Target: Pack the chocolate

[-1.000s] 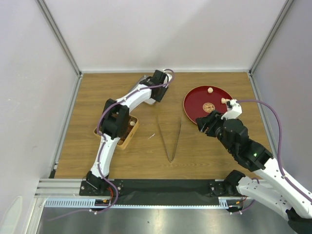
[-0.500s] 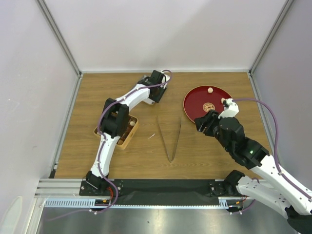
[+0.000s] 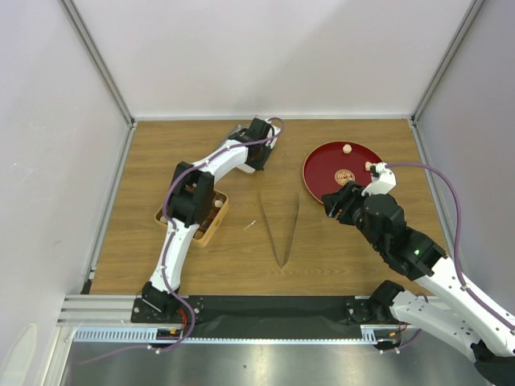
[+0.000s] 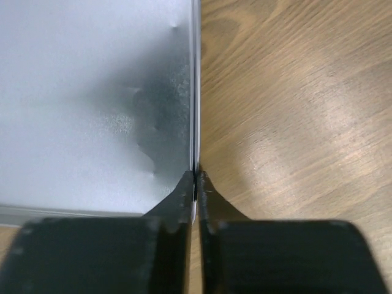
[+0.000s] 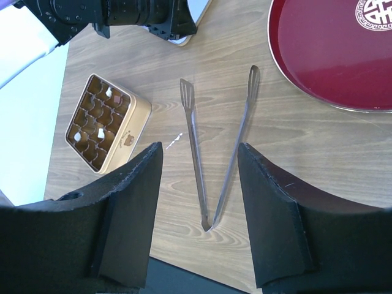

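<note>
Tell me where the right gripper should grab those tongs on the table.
Probably near the joined end of the tongs, from straight above, fingers straddling both arms. They lie flat in a V, narrowest at that near end, so the open right gripper can span them there.

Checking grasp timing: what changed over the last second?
Left fingers closed onto the lid edge at the far side of the table. Right arm shifted slightly left; right fingers stay open to the right of the tongs. Tongs, plate, box and chocolates did not move.
</note>
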`<state>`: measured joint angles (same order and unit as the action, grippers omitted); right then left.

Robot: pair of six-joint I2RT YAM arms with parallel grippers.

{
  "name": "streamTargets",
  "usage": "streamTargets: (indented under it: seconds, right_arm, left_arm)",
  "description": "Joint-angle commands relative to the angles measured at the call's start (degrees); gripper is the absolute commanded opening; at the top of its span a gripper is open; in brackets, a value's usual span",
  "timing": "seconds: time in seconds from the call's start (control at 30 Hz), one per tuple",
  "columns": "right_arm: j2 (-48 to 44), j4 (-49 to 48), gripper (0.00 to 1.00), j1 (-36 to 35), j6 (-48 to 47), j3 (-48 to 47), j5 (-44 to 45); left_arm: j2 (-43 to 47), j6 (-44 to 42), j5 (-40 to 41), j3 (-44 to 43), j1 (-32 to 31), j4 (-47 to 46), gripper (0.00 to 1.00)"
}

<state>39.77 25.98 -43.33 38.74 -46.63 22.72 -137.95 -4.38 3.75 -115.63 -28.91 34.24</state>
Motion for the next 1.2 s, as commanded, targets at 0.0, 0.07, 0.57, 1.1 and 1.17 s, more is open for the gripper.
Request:
streamTargets:
  seconds: [0.0,0.07,0.57,1.1,1.17]
  right_arm:
    - [-0.39,-1.28,0.58,0.0,-0.42,-1.8,1.1]
    - [-0.13,-2.15,0.58,0.0,-0.51,-1.8,1.01]
    - [16.01,-31.05,0.95,19.65,0.02,-7.59,-47.24]
    - [39.51,-46.02,0.96,29.97,-17.79,-26.85,-78.08]
    - [36.89,-46.02,0.98,30.06,-26.14,-25.53,-77.13]
  left_arm:
    - [1.19,1.74,-3.04,-1.88,0.34,1.96,0.03]
    - [2.86,3.14,-5.22,-2.14,0.52,2.85,0.0]
    - [32.01,32.65,-53.1,0.22,11.06,-4.33,0.0]
    - [54.18,61.16,-66.06,23.86,12.38,-35.03,0.0]
    - [55.59,61.07,-66.59,27.37,12.38,-35.82,0.0]
